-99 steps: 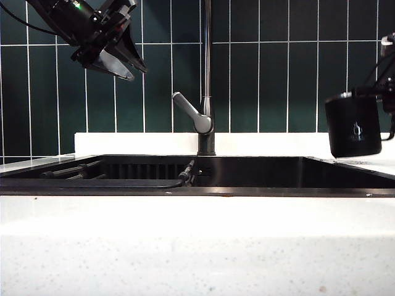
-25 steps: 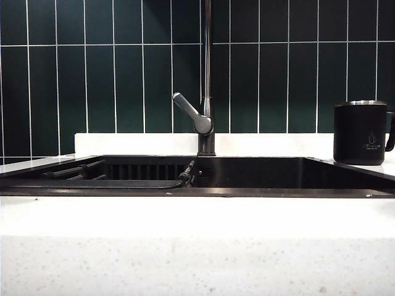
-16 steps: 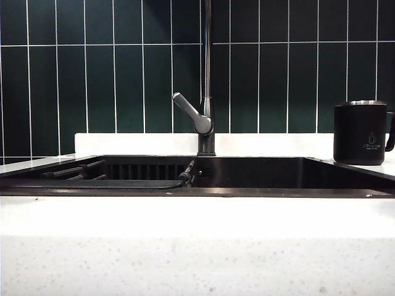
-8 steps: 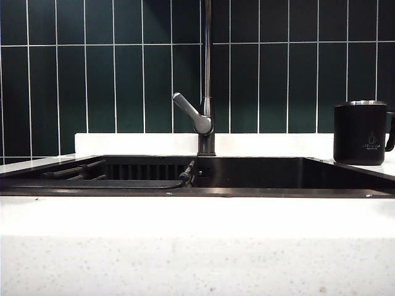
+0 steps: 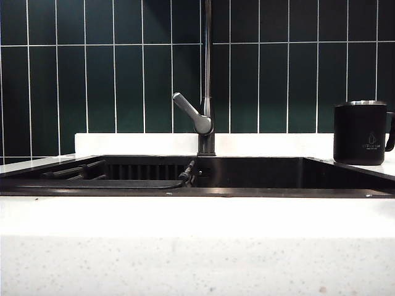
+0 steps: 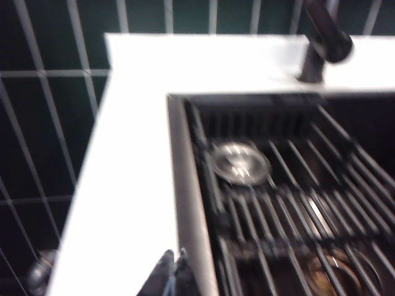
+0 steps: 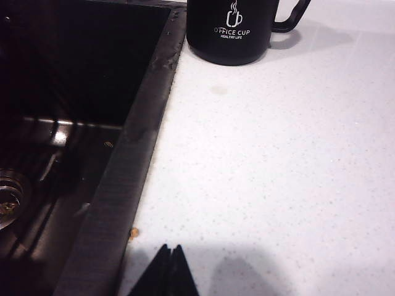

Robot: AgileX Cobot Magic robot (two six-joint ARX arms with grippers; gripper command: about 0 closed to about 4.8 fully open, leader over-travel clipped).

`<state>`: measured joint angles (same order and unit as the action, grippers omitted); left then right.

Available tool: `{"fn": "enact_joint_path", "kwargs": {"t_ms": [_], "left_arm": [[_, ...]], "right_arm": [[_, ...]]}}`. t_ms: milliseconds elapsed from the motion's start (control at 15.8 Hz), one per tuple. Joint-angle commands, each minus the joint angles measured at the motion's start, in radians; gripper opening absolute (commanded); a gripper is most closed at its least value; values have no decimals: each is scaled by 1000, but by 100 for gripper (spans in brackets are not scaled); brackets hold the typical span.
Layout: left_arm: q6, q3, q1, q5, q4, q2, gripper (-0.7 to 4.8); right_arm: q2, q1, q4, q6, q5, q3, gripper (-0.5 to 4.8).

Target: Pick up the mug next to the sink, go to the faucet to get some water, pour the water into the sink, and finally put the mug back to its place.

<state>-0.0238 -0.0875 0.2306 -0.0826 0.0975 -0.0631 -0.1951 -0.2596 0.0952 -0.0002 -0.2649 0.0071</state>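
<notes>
The matte black mug (image 5: 363, 132) with a silver rim stands upright on the white counter to the right of the sink (image 5: 197, 192), handle to the right. The thin faucet (image 5: 207, 74) rises behind the basin, its grey lever (image 5: 192, 114) angled left. Neither gripper shows in the exterior view. In the right wrist view my right gripper (image 7: 171, 248) is shut and empty over the counter, well apart from the mug (image 7: 237, 28). In the blurred left wrist view my left gripper (image 6: 174, 256) is shut and empty over the counter beside the sink's rim (image 6: 185, 185).
A dark grid of bars (image 6: 290, 197) lies in the basin over a shiny drain (image 6: 239, 163). Dark green tiles (image 5: 111, 74) back the counter. A small crumb (image 7: 133, 232) lies by the sink's rim (image 7: 133, 160). White speckled counter (image 7: 278, 172) spreads between my right gripper and the mug.
In the oldest frame the mug hung tilted in the air at the right and an arm showed at the upper left. Now the mug stands on the counter. Only my left gripper moved over the last second.
</notes>
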Motion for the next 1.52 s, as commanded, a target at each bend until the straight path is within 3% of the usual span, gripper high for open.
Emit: {"fn": "enact_joint_path", "kwargs": {"t_ms": [63,631,947,1326,1515], "left_arm": [[2,1,0,-74,5,59,-5],[13,80,-4,-82,-44,56,-6],[16,80,-172,27,-74,56,-5],[16,80,-174,27,-245,56,-5],[16,80,-174,27,-256,56,-5]], "right_arm": [[0,0,-16,0,-3,-6,-4],[0,0,-16,0,-3,-6,-3],[0,0,-16,0,-3,-6,-3],[0,0,-16,0,-3,-6,-4],[0,0,-16,0,-3,-6,-3]]}}
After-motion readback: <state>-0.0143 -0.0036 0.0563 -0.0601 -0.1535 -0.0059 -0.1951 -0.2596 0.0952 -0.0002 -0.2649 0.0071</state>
